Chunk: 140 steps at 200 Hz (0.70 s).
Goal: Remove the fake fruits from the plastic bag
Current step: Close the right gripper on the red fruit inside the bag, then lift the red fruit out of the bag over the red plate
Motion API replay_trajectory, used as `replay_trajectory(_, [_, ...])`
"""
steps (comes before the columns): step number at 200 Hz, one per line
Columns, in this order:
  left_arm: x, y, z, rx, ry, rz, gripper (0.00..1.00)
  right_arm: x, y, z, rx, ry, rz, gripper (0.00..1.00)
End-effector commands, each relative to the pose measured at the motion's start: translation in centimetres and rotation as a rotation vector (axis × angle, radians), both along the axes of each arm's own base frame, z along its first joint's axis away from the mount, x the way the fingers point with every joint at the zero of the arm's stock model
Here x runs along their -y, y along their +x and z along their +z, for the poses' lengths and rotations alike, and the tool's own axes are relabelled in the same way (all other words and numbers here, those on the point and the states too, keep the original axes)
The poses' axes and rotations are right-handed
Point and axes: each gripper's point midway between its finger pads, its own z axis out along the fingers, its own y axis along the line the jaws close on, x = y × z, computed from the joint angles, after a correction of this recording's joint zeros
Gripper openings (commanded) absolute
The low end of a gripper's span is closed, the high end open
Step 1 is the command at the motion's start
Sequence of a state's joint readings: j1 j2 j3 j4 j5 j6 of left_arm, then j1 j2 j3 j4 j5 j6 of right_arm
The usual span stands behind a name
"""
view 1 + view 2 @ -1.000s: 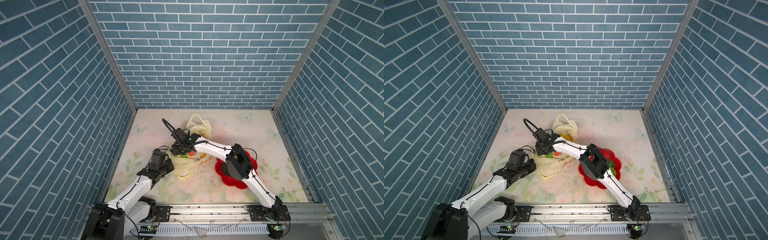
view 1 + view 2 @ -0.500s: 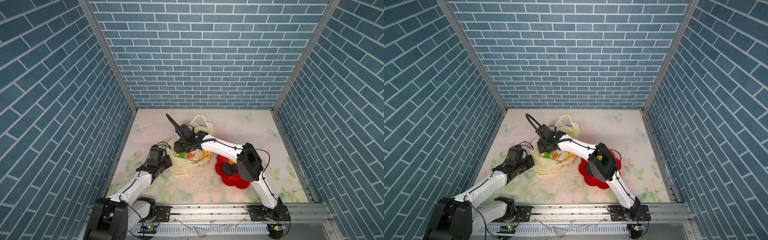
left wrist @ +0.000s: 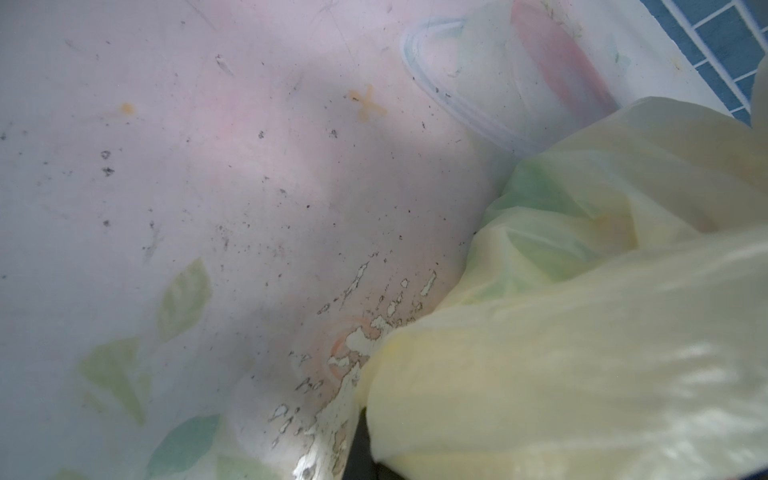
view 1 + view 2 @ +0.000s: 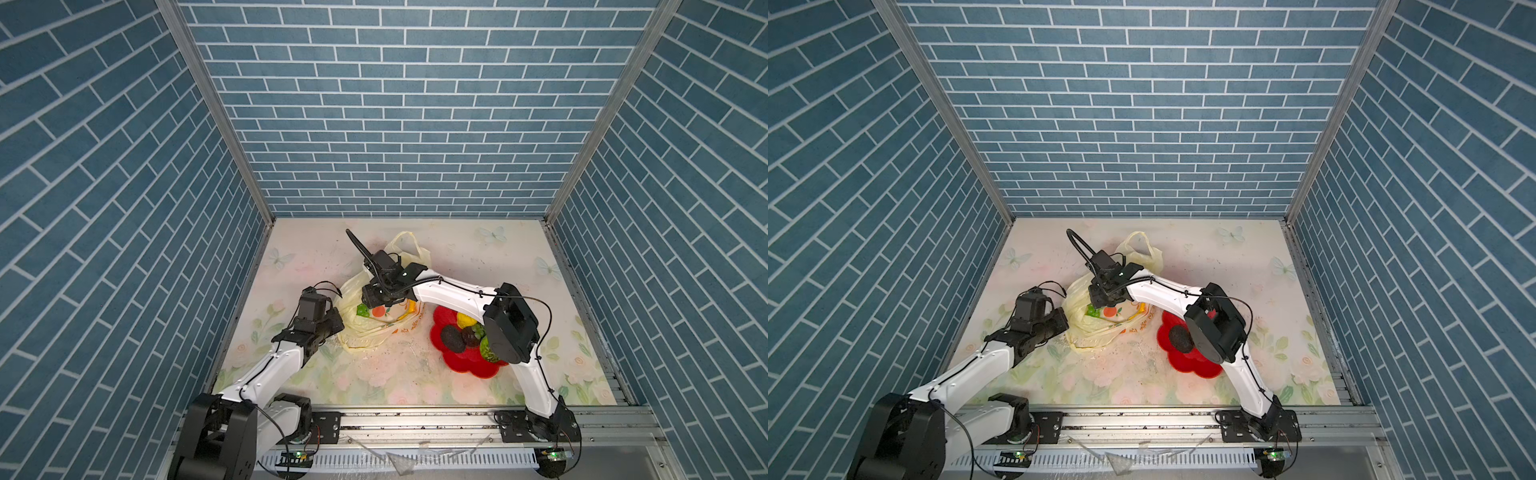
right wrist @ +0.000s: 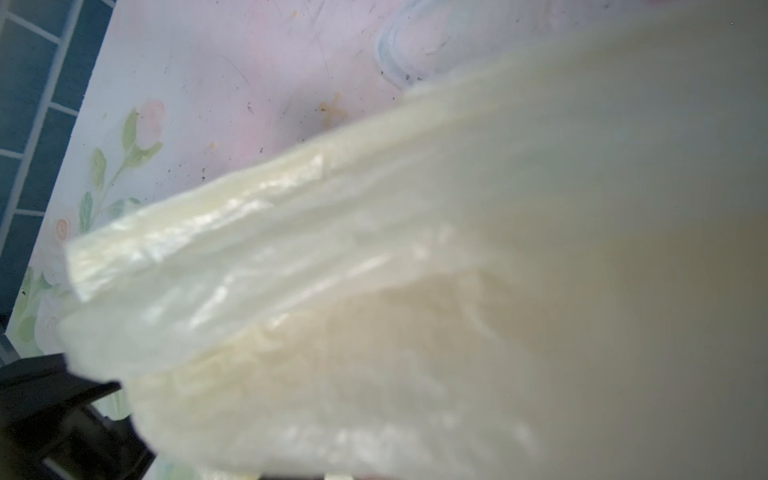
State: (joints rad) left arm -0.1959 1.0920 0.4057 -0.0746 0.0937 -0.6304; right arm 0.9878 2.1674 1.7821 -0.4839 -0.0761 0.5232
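Plate: holds several fruits.
Bag: green fruit inside, others likely.
Left gripper: pinching Bag edge.
Right gripper: at Bag mouth, cannot tell.

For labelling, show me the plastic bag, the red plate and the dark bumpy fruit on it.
plastic bag (image 4: 363, 334): in a top view, lower crinkled body.
red plate (image 4: 467, 366): in a top view, bare front petal.
dark bumpy fruit (image 4: 452, 338): in a top view, its middle.
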Motion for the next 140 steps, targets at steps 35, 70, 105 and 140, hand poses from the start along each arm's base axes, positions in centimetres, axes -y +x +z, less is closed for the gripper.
replay_trajectory(35, [-1.1,0.4,-0.1,-0.004,0.053,0.027,0.0,3.3,-1.0,-1.7,0.004,-0.056,0.003,0.49])
replay_trajectory(70, [-1.2,0.4,-0.1,-0.005,0.061,0.03,0.0,4.6,-1.3,-2.1,0.006,-0.066,0.001,0.49])
replay_trajectory(105, [-1.3,0.4,-0.1,-0.001,0.062,0.03,0.0,6.0,-1.2,-2.5,-0.002,-0.078,-0.022,0.49])
replay_trajectory(140, [-1.1,0.5,-0.1,0.0,0.063,0.017,0.0,6.7,-1.4,0.1,0.025,-0.06,-0.03,0.49])
